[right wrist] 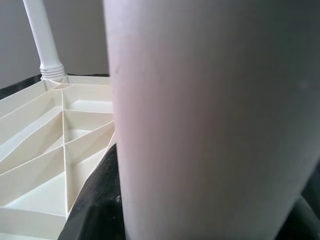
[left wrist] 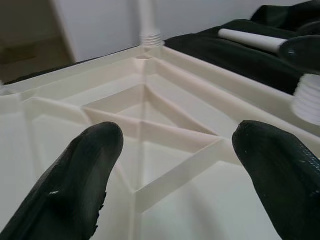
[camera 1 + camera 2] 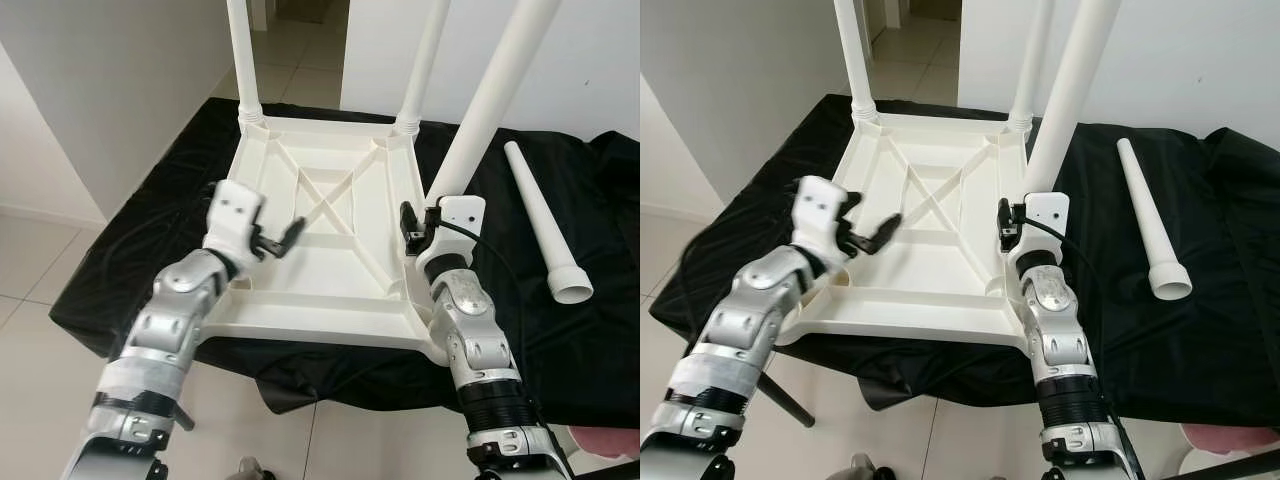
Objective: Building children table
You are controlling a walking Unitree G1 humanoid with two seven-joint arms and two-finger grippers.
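Note:
A white plastic table top [image 3: 310, 326] lies upside down on a black cloth [image 3: 570, 350]. Two white legs [image 3: 243, 60] [image 3: 426, 60] stand screwed into its far corners. A third leg [image 3: 492, 95] leans over the near right corner, and my right gripper [image 3: 422, 224] is shut on its lower end; up close that leg [image 1: 210, 120] blocks most of the right wrist view. My left gripper [image 3: 283, 238] hovers open above the ribbed underside [image 2: 150, 130] near the left edge, fingers [image 2: 85, 170] wide apart and holding nothing. A fourth leg [image 3: 541, 215] lies loose on the cloth at the right.
The cloth-covered surface ends just in front of my arms, with tiled floor [image 3: 40, 260] below and to the left. A white wall [image 3: 120, 90] stands at the left and another behind the table. Something pink [image 3: 605, 440] shows at the lower right.

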